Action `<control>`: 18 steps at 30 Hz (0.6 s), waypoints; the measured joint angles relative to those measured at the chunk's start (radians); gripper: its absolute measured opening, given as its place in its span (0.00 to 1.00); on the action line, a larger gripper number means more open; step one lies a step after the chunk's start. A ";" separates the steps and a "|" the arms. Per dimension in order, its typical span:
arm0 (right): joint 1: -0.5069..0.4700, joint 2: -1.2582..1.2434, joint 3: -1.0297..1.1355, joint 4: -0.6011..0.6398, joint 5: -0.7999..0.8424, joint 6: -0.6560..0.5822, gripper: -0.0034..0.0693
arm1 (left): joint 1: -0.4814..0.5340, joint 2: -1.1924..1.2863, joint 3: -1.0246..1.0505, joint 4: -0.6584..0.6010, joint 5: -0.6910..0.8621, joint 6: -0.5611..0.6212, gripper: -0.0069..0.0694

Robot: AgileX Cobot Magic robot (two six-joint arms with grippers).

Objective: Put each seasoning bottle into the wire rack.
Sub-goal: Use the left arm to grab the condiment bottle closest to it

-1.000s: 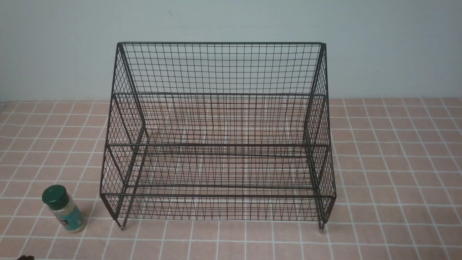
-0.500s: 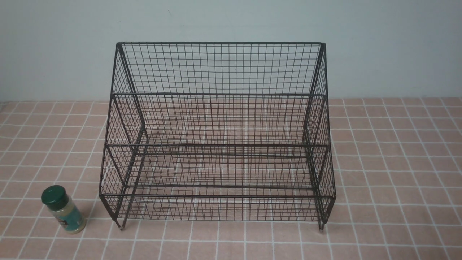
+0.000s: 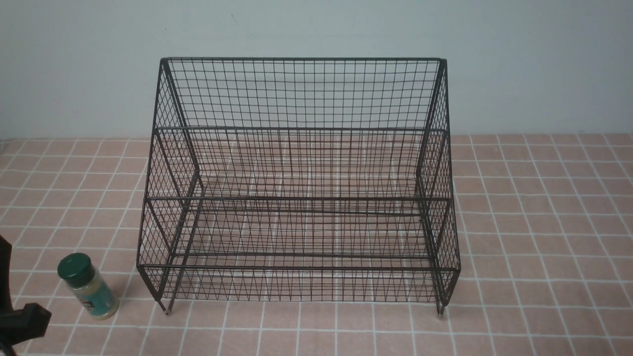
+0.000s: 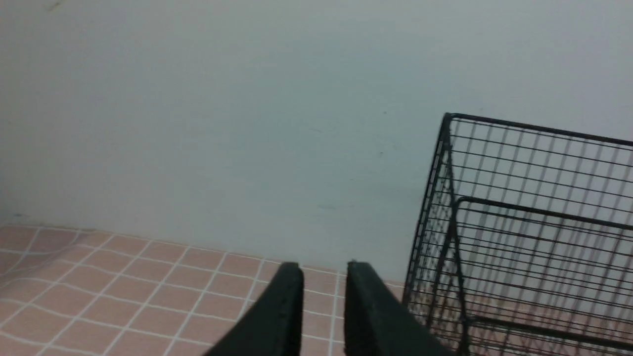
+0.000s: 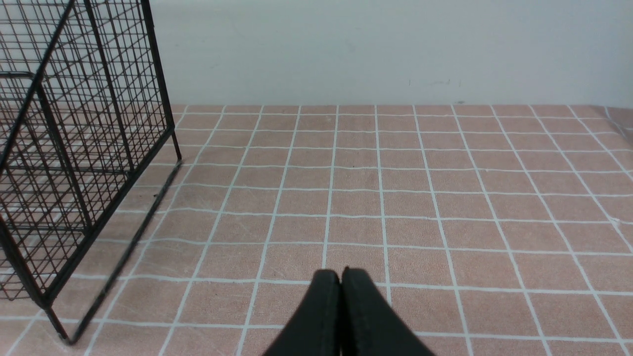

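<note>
The seasoning bottle (image 3: 88, 287), small and clear with a dark green cap, teal label and pale powder, stands upright on the tiled table just left of the wire rack's front left leg. The wire rack (image 3: 301, 59) is large, black and stepped, with nothing in it; it also shows as the rack (image 4: 539, 129) and the rack (image 5: 159, 74). A dark part of my left arm (image 3: 22, 319) shows at the lower left edge, close to the bottle and not touching it. My left gripper (image 4: 324, 267) is open with nothing between its fingers. My right gripper (image 5: 340, 272) is shut and empty, right of the rack.
A pale wall (image 3: 534, 64) runs close behind the rack. The table is covered in pink tiles (image 3: 544, 237) with white grout on both sides of the rack.
A dark part of my left arm has come up into the front view at the lower left, beside the bottle. The bottle and the rack have not moved.
</note>
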 joint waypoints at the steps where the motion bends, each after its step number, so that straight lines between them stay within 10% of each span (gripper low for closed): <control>1: 0.000 0.000 0.000 0.000 0.000 0.000 0.03 | 0.000 0.048 0.000 -0.010 -0.034 0.000 0.30; 9: 0.000 0.000 0.000 0.000 0.000 0.000 0.03 | 0.000 0.436 -0.042 -0.015 -0.257 -0.001 0.70; 18: 0.000 0.000 0.000 0.000 0.000 0.000 0.03 | 0.000 0.700 -0.067 0.006 -0.396 -0.020 0.79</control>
